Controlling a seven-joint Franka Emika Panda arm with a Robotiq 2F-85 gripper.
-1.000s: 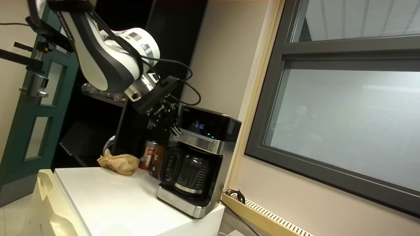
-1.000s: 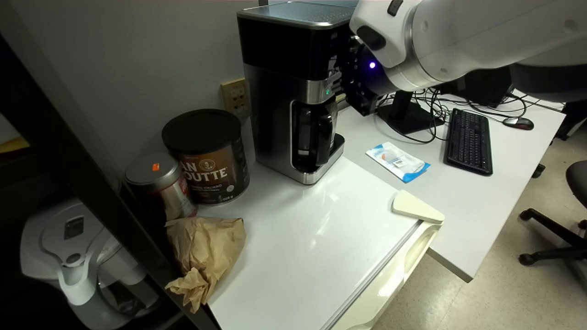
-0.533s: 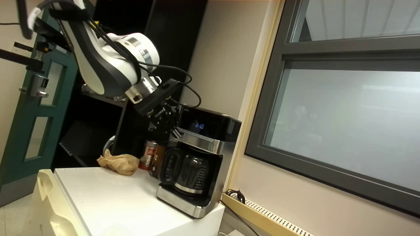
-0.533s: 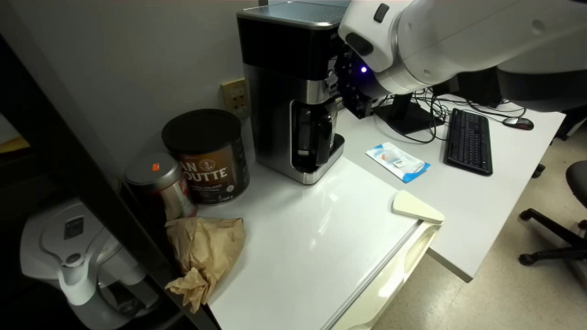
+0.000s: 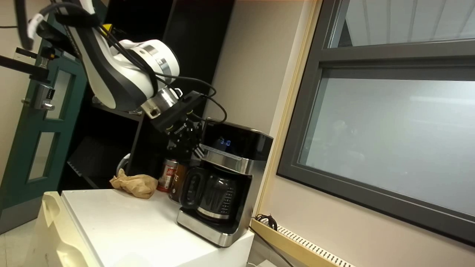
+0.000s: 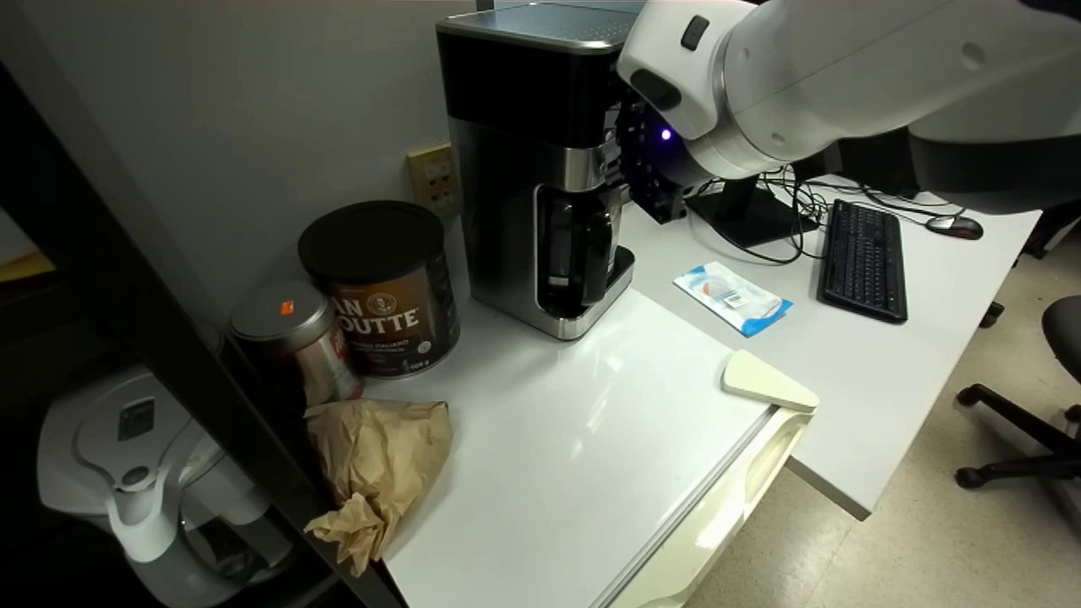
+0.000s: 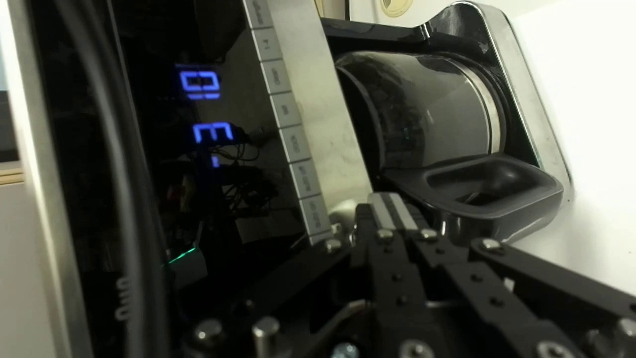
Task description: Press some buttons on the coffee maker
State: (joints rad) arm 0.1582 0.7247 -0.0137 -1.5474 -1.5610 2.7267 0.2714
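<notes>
The black and steel coffee maker point(image 5: 256, 146) stands upright on the white cabinet top; it also shows in an exterior view point(image 6: 524, 101) and the wrist view point(image 7: 328, 99). Its blue display point(image 7: 206, 109) is lit. A row of grey buttons point(image 7: 290, 141) runs along the top of the steel band. The glass carafe point(image 5: 219, 196) sits inside with its black handle point(image 7: 492, 194) outward. My gripper point(image 7: 390, 211) is shut and empty. Its fingertips are at the steel band, near the end button; whether they touch is unclear. In an exterior view the gripper point(image 6: 615, 165) partly hides the front.
A brown coffee tin point(image 6: 380, 295), a smaller can point(image 6: 291, 338) and a crumpled paper bag point(image 6: 388, 464) stand beside the machine. A dark shelf post point(image 6: 169, 338) is close by. A desk with a keyboard point(image 6: 863, 257) and a packet point(image 6: 733, 295) adjoins the cabinet.
The gripper has hardly moved and is still at the steel band. Green lights on the button row were lit one second ago and are off now. The gripper stays shut.
</notes>
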